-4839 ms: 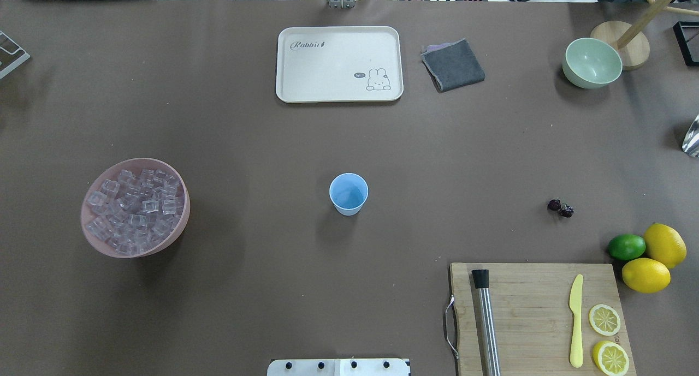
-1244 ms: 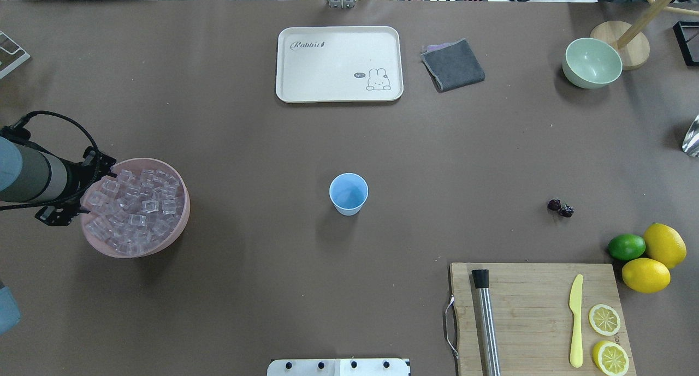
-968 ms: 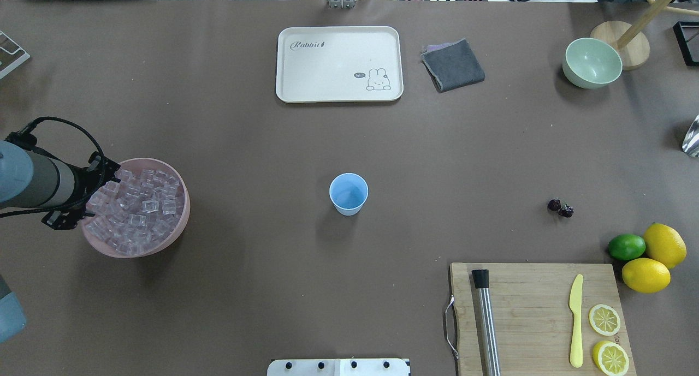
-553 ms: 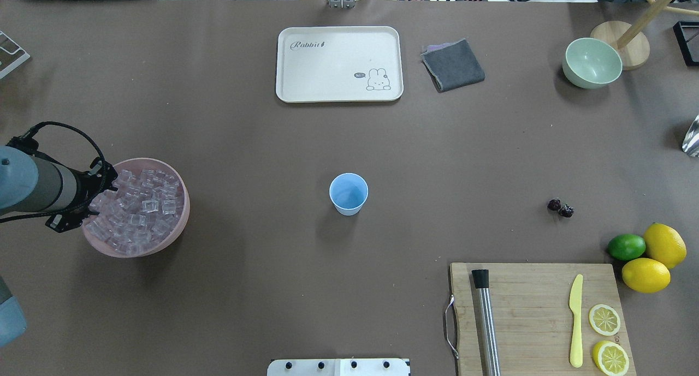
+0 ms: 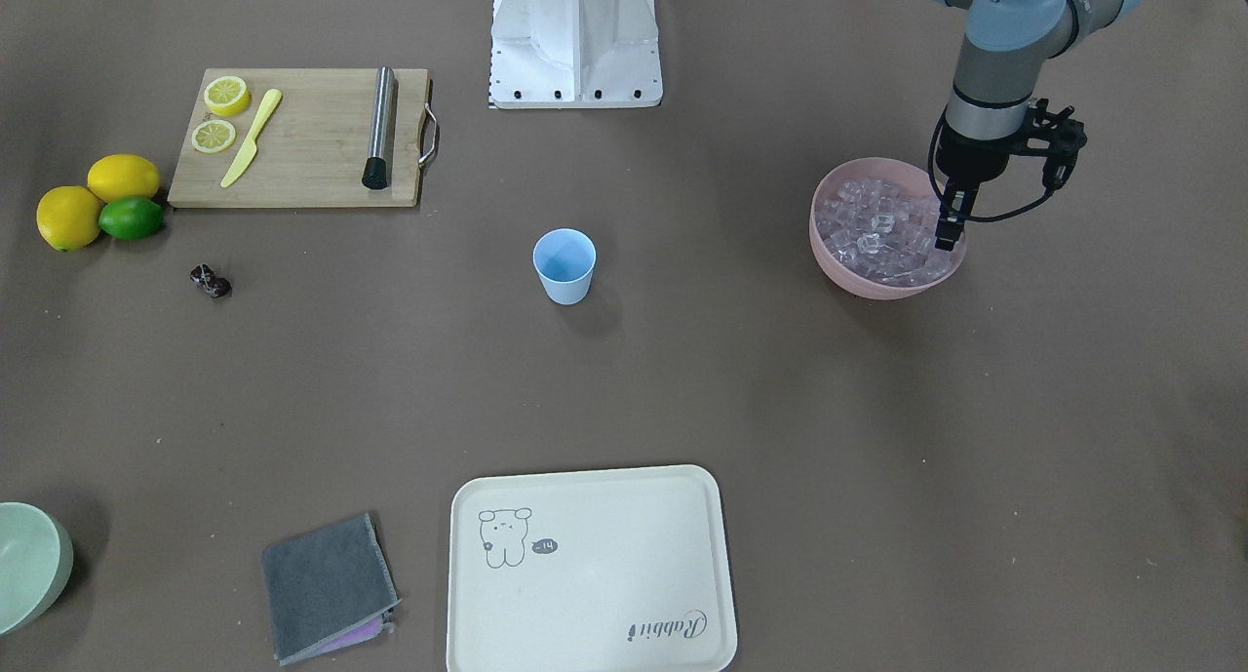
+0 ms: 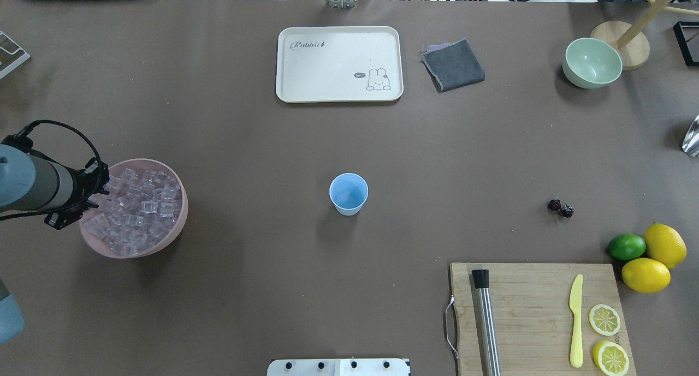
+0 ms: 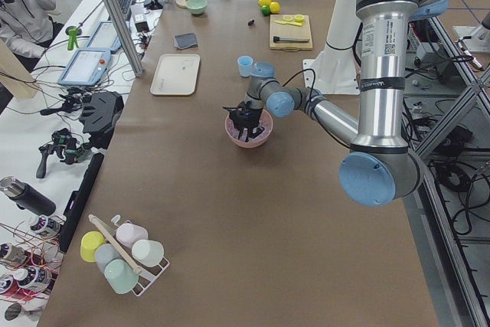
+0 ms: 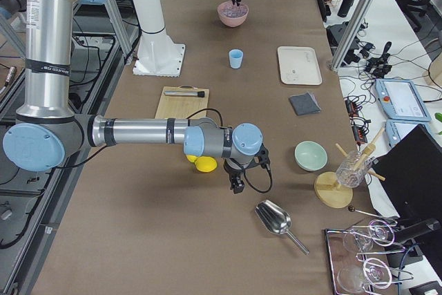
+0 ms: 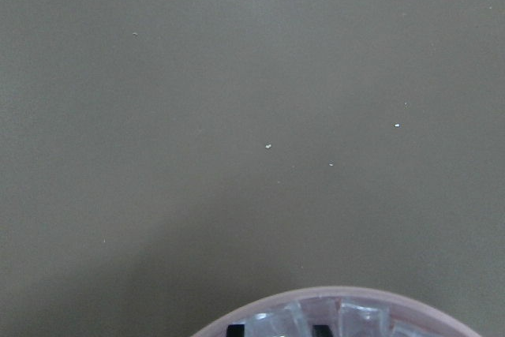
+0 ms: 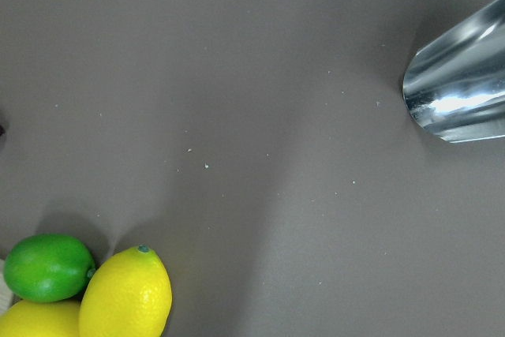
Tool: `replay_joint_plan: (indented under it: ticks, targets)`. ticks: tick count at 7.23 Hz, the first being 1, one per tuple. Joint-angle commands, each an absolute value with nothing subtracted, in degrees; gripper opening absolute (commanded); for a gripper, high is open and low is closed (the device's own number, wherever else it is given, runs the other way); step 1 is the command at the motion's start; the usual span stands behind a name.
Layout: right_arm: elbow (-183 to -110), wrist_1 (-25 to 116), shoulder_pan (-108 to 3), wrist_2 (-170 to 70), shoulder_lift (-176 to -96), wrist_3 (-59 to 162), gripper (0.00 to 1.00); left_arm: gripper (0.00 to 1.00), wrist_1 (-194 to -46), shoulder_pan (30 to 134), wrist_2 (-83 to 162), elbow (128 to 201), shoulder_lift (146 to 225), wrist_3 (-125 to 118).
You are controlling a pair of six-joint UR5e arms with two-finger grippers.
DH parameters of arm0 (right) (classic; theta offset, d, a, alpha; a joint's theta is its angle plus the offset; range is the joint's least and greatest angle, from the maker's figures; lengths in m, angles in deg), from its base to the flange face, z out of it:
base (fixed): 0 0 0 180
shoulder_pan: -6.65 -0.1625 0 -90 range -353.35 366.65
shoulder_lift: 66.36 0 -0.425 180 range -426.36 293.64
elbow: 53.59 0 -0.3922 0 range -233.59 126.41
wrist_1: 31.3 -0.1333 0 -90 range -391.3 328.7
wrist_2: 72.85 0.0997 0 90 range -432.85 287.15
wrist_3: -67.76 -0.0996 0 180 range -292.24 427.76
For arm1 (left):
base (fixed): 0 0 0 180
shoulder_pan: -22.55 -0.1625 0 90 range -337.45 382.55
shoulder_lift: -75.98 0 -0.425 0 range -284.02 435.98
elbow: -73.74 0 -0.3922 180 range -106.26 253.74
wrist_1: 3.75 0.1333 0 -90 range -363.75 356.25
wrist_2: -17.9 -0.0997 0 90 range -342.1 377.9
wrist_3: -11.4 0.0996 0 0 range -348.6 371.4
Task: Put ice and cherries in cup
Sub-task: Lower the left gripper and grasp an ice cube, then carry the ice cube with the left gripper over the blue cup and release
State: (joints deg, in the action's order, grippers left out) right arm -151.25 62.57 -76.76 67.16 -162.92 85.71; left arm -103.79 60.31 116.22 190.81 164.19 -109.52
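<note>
From across the table, the left gripper [image 5: 948, 231] points down into the pink bowl [image 5: 882, 284], at the rim away from the cup [image 5: 565, 265], with its fingers among the ice [image 5: 877, 233] heaped there. The cup stands upright in the middle of the table, well apart from the bowl. The cherries [image 5: 211, 281] lie on the bare table far on its other side, near a lime [image 5: 131, 218] and two lemons [image 5: 123, 177]. From overhead, the cup looks empty, and the left arm reaches over the bowl's outer rim. From the table's left end, the gripper hangs straight down over the bowl. From the right end, the right gripper [image 8: 237, 184] hovers low over the table beside the lemons, near a metal scoop [image 8: 275, 219]; whether it is clenched or released cannot be told. The left wrist camera shows two dark fingertips [image 9: 234, 329] standing apart with ice between them; whether they clamp a cube cannot be told. The right wrist camera shows bare table, the lime, the lemons and the scoop's mouth.
</note>
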Motion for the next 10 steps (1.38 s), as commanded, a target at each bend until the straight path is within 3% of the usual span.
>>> replay_joint_plan:
  ticks: [1, 3, 4, 5, 7, 9, 10]
  targets:
    - [-151.1, 62.7, -76.8, 67.2, -163.0, 85.7, 1.0, 0.0, -103.5, 60.5, 116.0, 191.3, 164.3, -109.5]
    - [-151.2, 62.6, -76.8, 67.5, -162.9, 85.7, 1.0, 0.0, -99.2, 61.5, 116.7, 195.4, 165.3, -108.5]
    - [-151.2, 62.6, -76.8, 67.5, -162.8, 85.7, 1.0, 0.0, -97.4, 61.6, 117.0, 196.3, 168.9, -106.2]
    - [-151.2, 62.6, -76.7, 67.6, -162.7, 85.7, 1.0, 0.0, -94.1, 61.1, 118.7, 195.3, 178.2, -105.8]
    - [-151.2, 62.6, -76.6, 68.3, -162.6, 85.8, 1.0, 0.0, -83.8, 55.5, 119.7, 191.2, 196.5, -105.8]
    - [-152.3, 62.5, -75.9, 68.4, -162.0, 85.7, 1.0, 0.0, -86.2, 53.8, 119.8, 180.9, 207.2, -102.5]
    - [-154.9, 62.5, -74.7, 68.3, -162.0, 85.1, 1.0, 0.0, -89.8, 53.8, 120.0, 176.4, 208.9, -101.3]
